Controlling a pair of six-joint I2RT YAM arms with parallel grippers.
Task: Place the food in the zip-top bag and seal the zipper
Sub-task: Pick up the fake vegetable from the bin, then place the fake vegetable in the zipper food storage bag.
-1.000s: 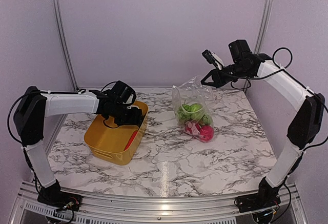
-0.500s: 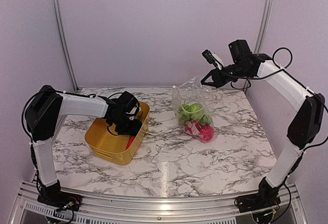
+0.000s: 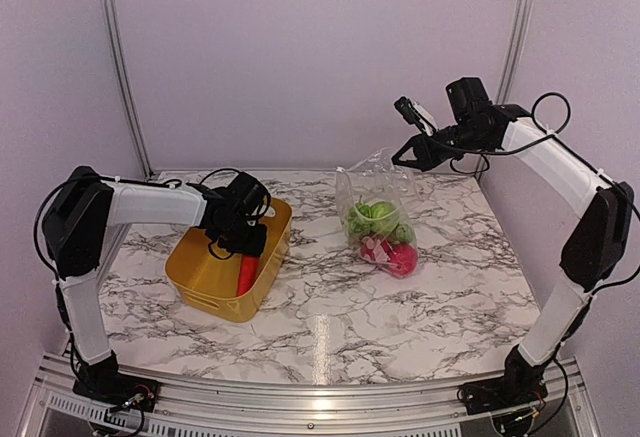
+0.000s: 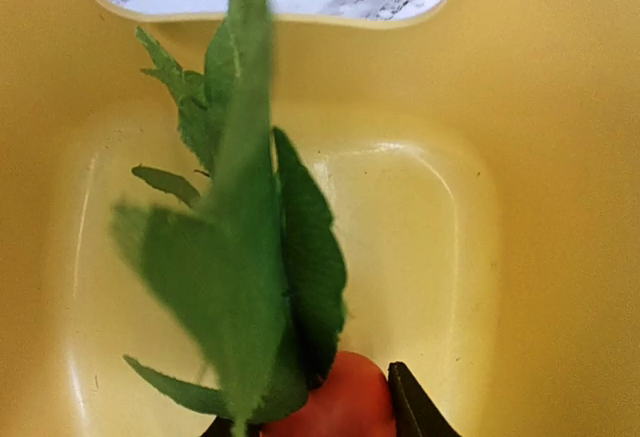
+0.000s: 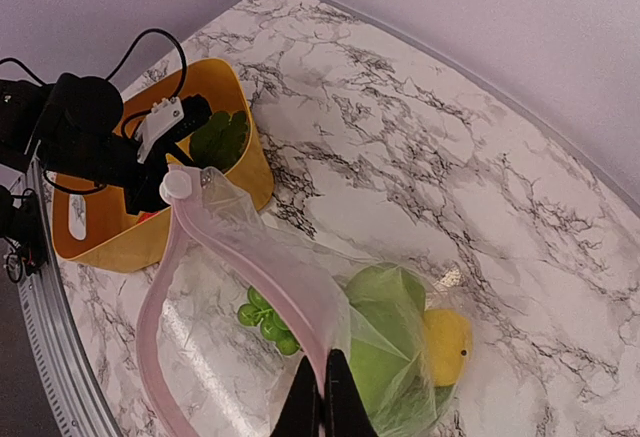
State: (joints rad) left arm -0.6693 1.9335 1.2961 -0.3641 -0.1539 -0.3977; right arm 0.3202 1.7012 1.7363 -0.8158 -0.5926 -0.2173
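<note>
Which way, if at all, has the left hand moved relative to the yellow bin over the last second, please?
Yes. The left hand has moved down into the yellow bin, gripping a red leafy toy vegetable.

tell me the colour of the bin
Yellow. The bin shows best in the top external view.

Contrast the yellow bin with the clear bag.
The yellow bin is opaque and stands by itself; the zip-top bag is clear, its mouth held up by the right tool. The bin holds one red leafy piece, gripped by the left tool; the bag holds several. Both rest on the table.
</note>
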